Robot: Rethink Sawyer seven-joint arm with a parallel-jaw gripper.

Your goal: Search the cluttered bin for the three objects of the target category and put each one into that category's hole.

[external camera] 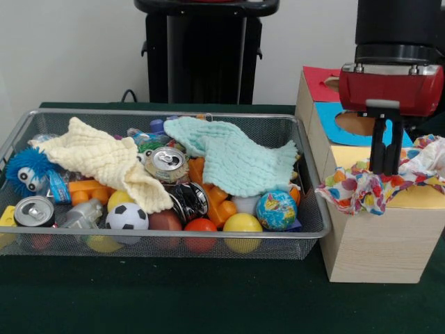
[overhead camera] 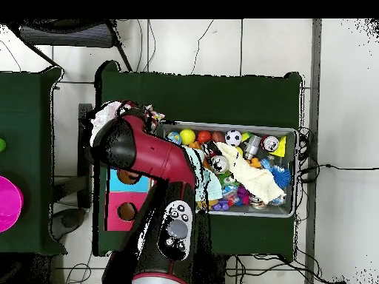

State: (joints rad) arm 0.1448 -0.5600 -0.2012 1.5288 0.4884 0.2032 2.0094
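The wire mesh bin [external camera: 139, 234] sits left of a pale wooden box [external camera: 375, 243]; the bin also shows in the overhead view [overhead camera: 294, 171]. My gripper [external camera: 384, 169] hangs at a tilt over the box's yellow top [external camera: 421, 198]. Its fingers are close together, with the tips sunk in a white dotted cloth [external camera: 354, 188]. That cloth lies bunched on the yellow top, hangs over the box's left edge and hides the hole. In the overhead view the arm covers the gripper, and the cloth [overhead camera: 104, 116] shows beside it. No other dotted cloth shows in the bin.
A cream waffle cloth [external camera: 104, 160] and a mint waffle cloth [external camera: 233, 156] lie over cans [external camera: 167, 163], balls [external camera: 127, 217], a globe ball [external camera: 276, 210] and a blue fuzzy toy [external camera: 26, 170]. The blue top [external camera: 330, 115] and the red top [external camera: 316, 80] lie behind the yellow one.
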